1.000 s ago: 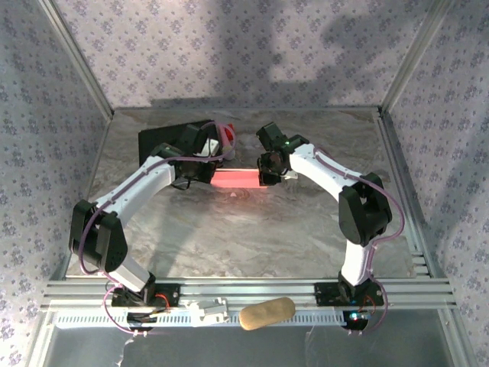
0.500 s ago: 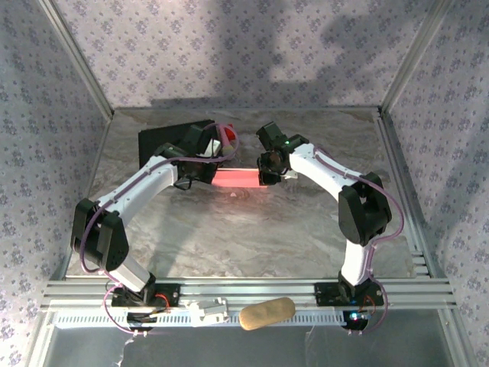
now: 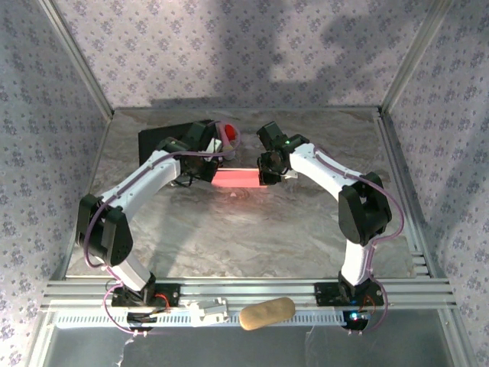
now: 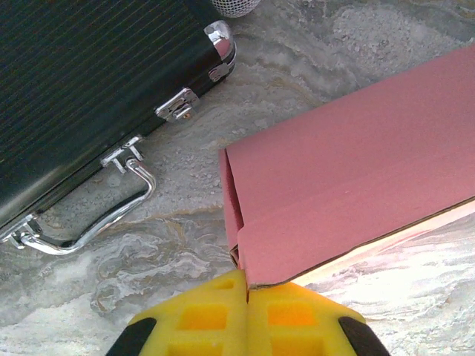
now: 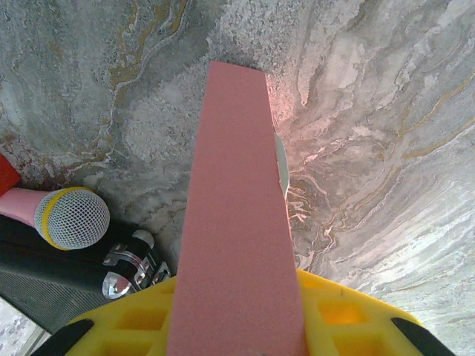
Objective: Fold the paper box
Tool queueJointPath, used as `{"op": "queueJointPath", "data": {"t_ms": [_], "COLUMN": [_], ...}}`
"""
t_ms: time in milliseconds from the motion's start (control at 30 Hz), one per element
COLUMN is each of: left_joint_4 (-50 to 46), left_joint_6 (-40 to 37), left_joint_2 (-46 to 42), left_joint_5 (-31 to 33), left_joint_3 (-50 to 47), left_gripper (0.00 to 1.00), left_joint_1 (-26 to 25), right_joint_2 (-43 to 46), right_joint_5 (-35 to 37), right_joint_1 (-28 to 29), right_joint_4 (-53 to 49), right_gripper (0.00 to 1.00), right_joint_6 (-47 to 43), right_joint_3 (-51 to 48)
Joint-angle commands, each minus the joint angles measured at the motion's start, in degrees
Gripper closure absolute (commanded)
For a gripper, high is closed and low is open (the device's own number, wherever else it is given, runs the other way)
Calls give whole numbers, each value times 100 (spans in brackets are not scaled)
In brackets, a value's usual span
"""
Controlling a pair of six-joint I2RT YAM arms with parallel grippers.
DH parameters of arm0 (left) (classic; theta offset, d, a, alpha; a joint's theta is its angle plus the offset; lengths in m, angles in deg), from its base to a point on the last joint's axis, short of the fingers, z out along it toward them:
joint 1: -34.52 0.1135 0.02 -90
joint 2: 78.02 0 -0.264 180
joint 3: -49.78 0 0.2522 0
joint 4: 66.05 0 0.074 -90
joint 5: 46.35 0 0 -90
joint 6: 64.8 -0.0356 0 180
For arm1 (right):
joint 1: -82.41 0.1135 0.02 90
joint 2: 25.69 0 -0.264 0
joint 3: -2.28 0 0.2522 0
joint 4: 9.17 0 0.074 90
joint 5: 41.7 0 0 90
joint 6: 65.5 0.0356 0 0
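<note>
The paper box [image 3: 238, 179] is a long, flat pink box held between my two grippers above the middle of the marble table [image 3: 252, 229]. My left gripper [image 3: 209, 176] is at its left end. In the left wrist view the yellow fingers [image 4: 193, 319] are pressed together, and my left gripper [image 4: 247, 297] pinches the near corner of the paper box [image 4: 356, 170], whose end flap stands folded in. My right gripper [image 3: 263, 177] holds the right end. In the right wrist view the paper box [image 5: 234, 222] runs straight out of my right gripper [image 5: 236, 334], clamped between the yellow fingers [image 5: 349, 319].
A black case [image 3: 159, 141] with metal latches and a handle [image 4: 89, 222] lies at the back left, close to the box's left end. A pink microphone [image 5: 73, 217] with a red part [image 3: 228, 131] rests by it. A tan oblong object [image 3: 267, 312] lies on the front rail.
The left arm's elbow has shifted slightly, but its gripper has stayed in place. The box and the right arm have stayed where they were.
</note>
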Motion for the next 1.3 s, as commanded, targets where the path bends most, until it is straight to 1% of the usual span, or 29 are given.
{"op": "queueJointPath", "data": {"t_ms": [0,200,433,633,800,967,1267], "left_joint_4": [-649,-649,-373,-302,-97,51,-191], "left_joint_6": [-206,69,617,757,751,638,398], "left_joint_2": [254,235,194,225,202,201,169], "left_joint_5": [621,224,-703,-931,-935,-784,-365], "left_joint_3": [67,79,-149,-216,-417,-545,-382], "left_gripper": [100,100,100,100,100,100,100], "left_joint_1": [-3,-5,226,328,368,384,488], "right_joint_2": [-161,-180,-187,-205,-231,-255,-240], "right_joint_5": [-242,-252,-258,-256,-276,-280,-280], "right_joint_1": [-76,-68,-63,-50,-48,-66,-113], "right_joint_4": [-379,-347,-343,-324,-304,-299,-308], "right_gripper": [72,72,73,73,73,73,73], "right_joint_6": [-46,-47,-46,-46,-44,-59,-132], "right_joint_3": [41,32,39,49,52,76,67]}}
